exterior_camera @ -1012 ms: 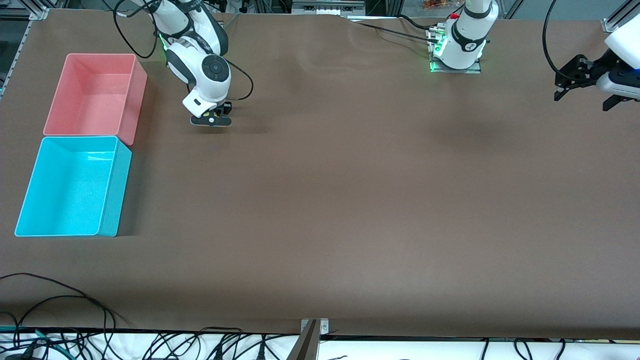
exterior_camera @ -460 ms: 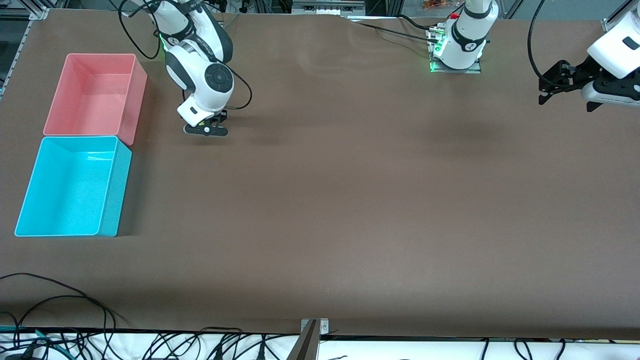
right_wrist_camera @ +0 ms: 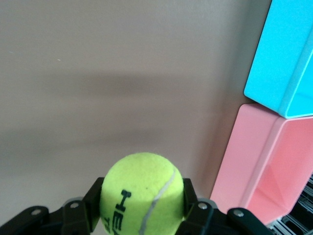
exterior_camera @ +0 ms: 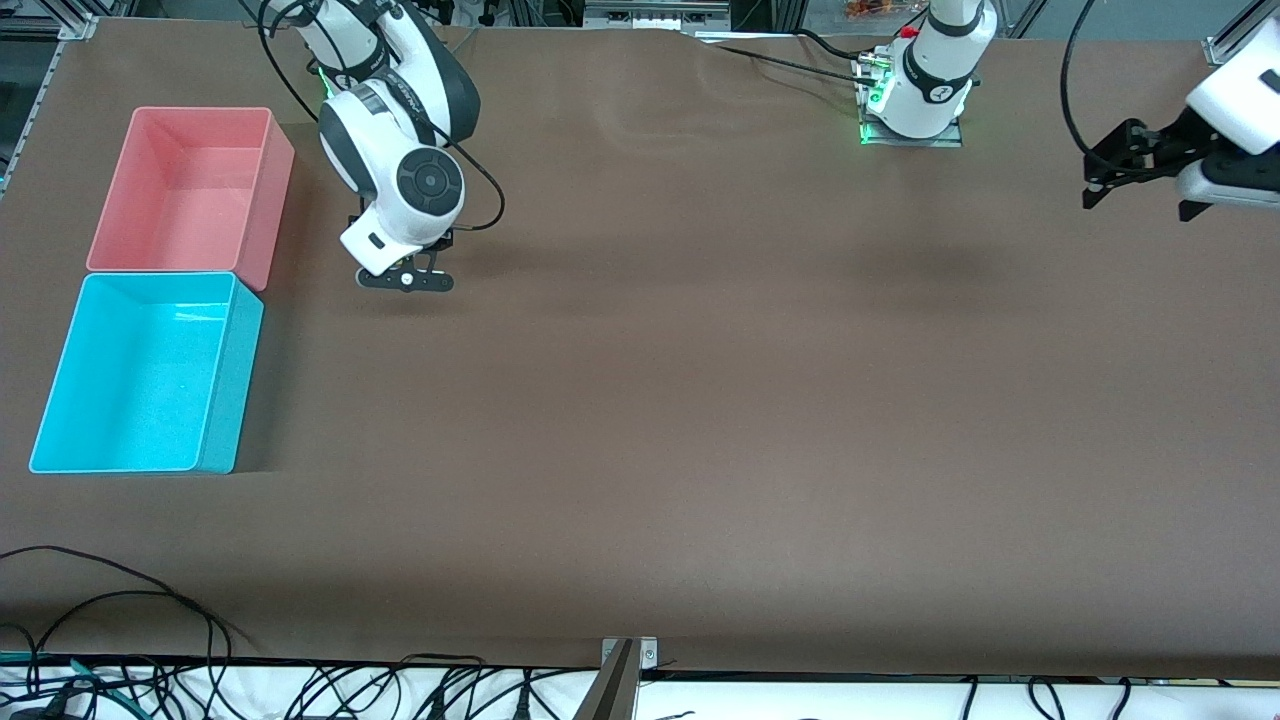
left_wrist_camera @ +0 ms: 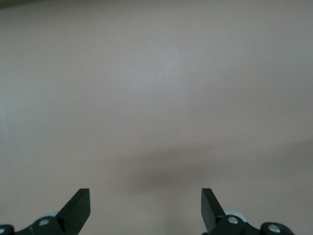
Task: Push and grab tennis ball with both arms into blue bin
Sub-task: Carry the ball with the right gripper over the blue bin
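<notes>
The yellow-green tennis ball (right_wrist_camera: 142, 178) with black lettering sits between the fingers of my right gripper (right_wrist_camera: 142, 196), which is shut on it. In the front view that gripper (exterior_camera: 405, 281) hangs low over the table beside the pink bin, and the wrist hides the ball. The blue bin (exterior_camera: 232, 390) stands at the right arm's end of the table, nearer the front camera than the pink one; its corner (right_wrist_camera: 283, 54) shows in the right wrist view. My left gripper (exterior_camera: 1138, 205) waits open over the left arm's end of the table, nothing between its fingers (left_wrist_camera: 145, 196).
The pink bin (exterior_camera: 272, 200) touches the blue bin's farther end; its wall (right_wrist_camera: 254, 156) shows close in the right wrist view. Cables lie along the table's front edge (exterior_camera: 200, 680). The left arm's base (exterior_camera: 915, 100) stands at the far edge.
My right gripper has carried the ball toward the front camera and slightly toward the bins. The left gripper drifted a little toward the table's middle.
</notes>
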`<move>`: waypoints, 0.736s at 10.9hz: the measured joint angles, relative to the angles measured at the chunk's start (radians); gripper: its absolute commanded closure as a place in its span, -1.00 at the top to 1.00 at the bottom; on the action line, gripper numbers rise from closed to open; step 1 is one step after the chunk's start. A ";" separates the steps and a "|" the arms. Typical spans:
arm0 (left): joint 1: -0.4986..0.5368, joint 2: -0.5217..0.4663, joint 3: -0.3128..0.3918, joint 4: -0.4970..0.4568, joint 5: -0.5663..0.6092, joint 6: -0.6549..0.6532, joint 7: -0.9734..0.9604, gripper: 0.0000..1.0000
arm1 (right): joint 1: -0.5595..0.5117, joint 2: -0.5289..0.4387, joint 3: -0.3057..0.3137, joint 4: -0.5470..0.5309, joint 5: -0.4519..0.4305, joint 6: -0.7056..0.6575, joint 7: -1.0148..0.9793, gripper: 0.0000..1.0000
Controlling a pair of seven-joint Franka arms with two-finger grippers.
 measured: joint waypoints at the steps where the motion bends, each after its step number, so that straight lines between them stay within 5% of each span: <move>1: -0.015 0.001 0.023 0.018 0.000 0.000 0.000 1.00 | -0.001 0.024 0.000 0.080 0.017 -0.069 -0.033 -0.30; 8: -0.031 0.025 0.032 0.060 0.000 -0.002 0.000 1.00 | -0.147 0.104 -0.025 0.491 0.140 -0.318 -0.243 -0.32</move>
